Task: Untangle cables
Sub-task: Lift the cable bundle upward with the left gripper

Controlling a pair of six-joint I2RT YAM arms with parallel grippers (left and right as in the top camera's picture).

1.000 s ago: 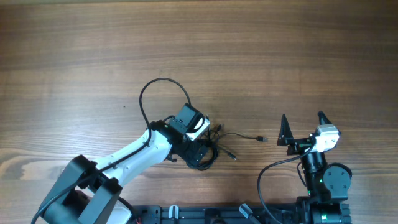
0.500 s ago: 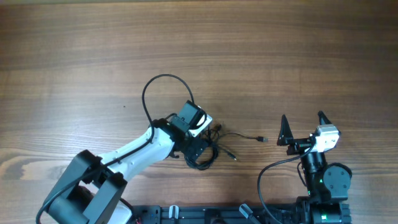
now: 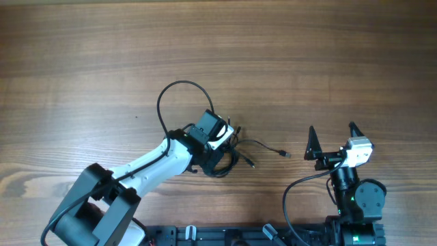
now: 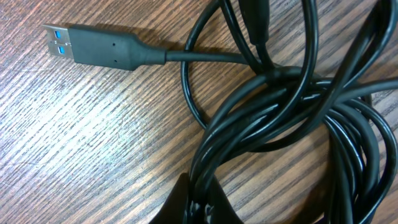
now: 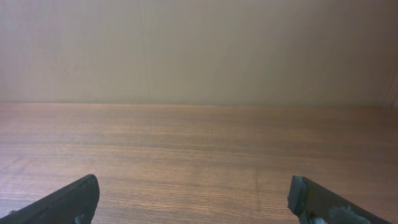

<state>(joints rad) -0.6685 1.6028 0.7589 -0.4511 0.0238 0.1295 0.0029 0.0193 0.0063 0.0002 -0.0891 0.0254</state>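
Black fingers of the left gripper are clamping strands of the tangled cables, having closed within the last second. The bunch is lying on the wooden table, its blue-tongued USB plug alongside. The right gripper is standing spread, well apart.

On table, cables left of right hand.

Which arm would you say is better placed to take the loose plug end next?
Probably right: the right gripper is open, free, nearest the plug end; the left gripper is shut on the cables.
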